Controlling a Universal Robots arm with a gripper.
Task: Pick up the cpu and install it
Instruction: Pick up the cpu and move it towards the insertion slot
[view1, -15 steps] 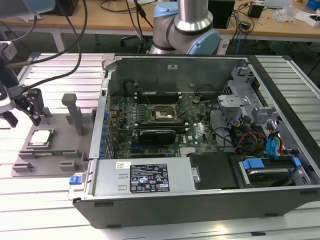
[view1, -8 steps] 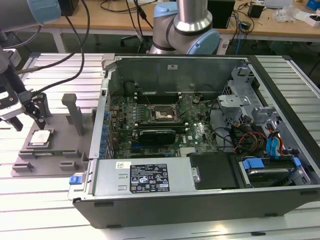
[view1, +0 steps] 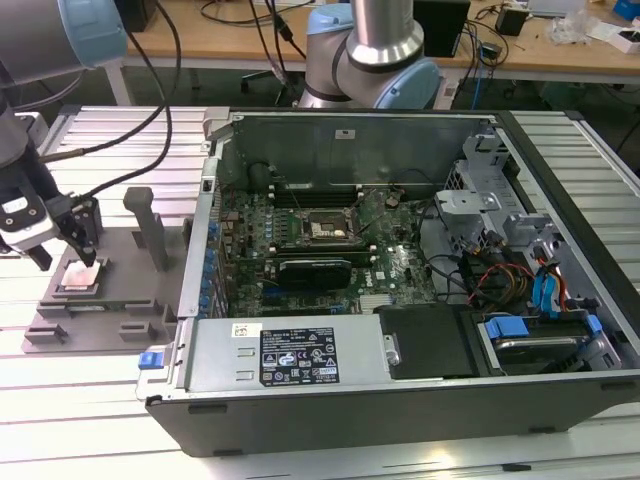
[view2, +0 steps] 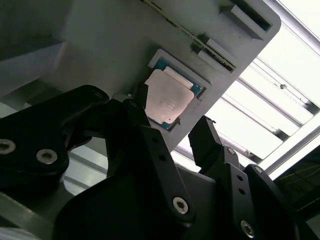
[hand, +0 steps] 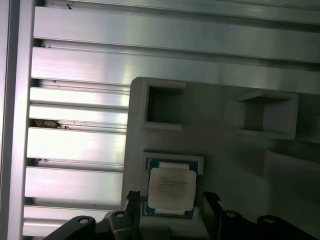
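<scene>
The cpu (view1: 82, 277), a silvery square chip with a thin green border, lies flat in a recess of the grey tray (view1: 125, 300) at the exterior view's left. My gripper (view1: 68, 258) hangs just above it, open, with one black finger on each side of the chip. Both wrist views show the cpu (view2: 167, 97) (hand: 171, 188) between the fingertips (view2: 141, 100) (hand: 209, 199), with small gaps on both sides. The gripper (view2: 170, 112) (hand: 171, 200) holds nothing. The black motherboard socket frame (view1: 322, 228) sits inside the open computer case (view1: 300, 400).
An upright grey post rises from the tray beside my gripper. The tray (hand: 225, 160) has other square recesses. The case wall (view1: 200, 250) stands between tray and motherboard. Cables and drive bays (view1: 530, 290) crowd the case's right. The slotted aluminium table (view1: 90, 400) lies around.
</scene>
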